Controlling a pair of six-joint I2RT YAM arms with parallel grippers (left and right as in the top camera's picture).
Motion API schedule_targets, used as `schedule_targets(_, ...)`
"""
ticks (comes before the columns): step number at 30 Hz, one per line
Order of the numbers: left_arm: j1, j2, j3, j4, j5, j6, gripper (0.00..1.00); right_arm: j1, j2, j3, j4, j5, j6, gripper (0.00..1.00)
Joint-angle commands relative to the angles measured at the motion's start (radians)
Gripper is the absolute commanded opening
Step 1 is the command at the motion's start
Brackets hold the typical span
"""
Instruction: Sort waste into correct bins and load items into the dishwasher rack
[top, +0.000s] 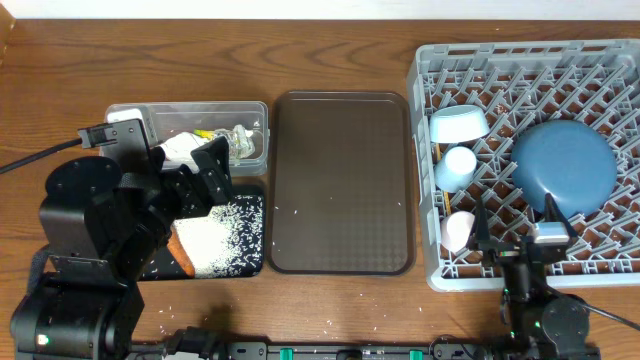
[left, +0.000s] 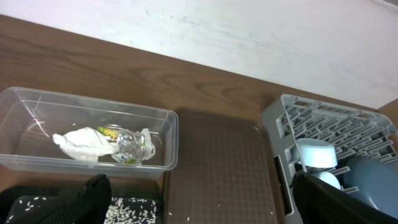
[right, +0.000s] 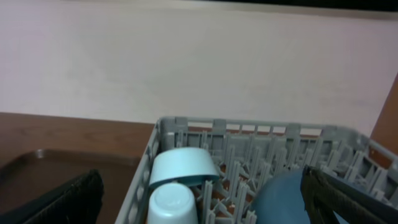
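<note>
Overhead, brown tray (top: 340, 180) sits between tub (top: 256, 108) and rack (top: 424, 150); left tool (left: 199, 186), right tool (right: 200, 186) agape

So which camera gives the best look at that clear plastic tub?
The left wrist view: the clear tub shows nearly whole, with crumpled paper and a foil wrapper inside. Overhead, the left arm hides part of it. The right wrist view misses it.

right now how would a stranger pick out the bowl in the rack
Start at the big grey rack on the right end of the table. Along its left side, the pale-blue bowl is the rearmost item. It is wider than the light-blue cup next to it and far paler than the dark-blue plate.
</note>
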Motion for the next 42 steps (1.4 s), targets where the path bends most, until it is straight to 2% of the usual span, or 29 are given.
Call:
schedule_targets(1, 0.004, -0.002, 0.0, 0.001, -0.008, -0.001, 0.95, 0.021, -0.009, -0.06, 0.026, -0.006, 0.014, 0.99)
schedule_targets(7, 0.004, -0.002, 0.0, 0.001, -0.008, -0.001, 0.95, 0.003, -0.009, -0.149, 0.095, -0.005, 0.014, 0.99)
schedule_targets(19, 0.004, -0.002, 0.0, 0.001, -0.008, -0.001, 0.95, -0.096, -0.009, -0.147, 0.002, -0.005, -0.005, 0.99)
schedule_targets(23, 0.004, -0.002, 0.0, 0.001, -0.008, -0.001, 0.95, -0.098, -0.009, -0.147, 0.002, -0.005, -0.047, 0.99)
schedule_targets(42, 0.004, -0.002, 0.0, 0.001, -0.008, -0.001, 0.95, -0.097, -0.008, -0.147, 0.003, -0.005, -0.047, 0.99)
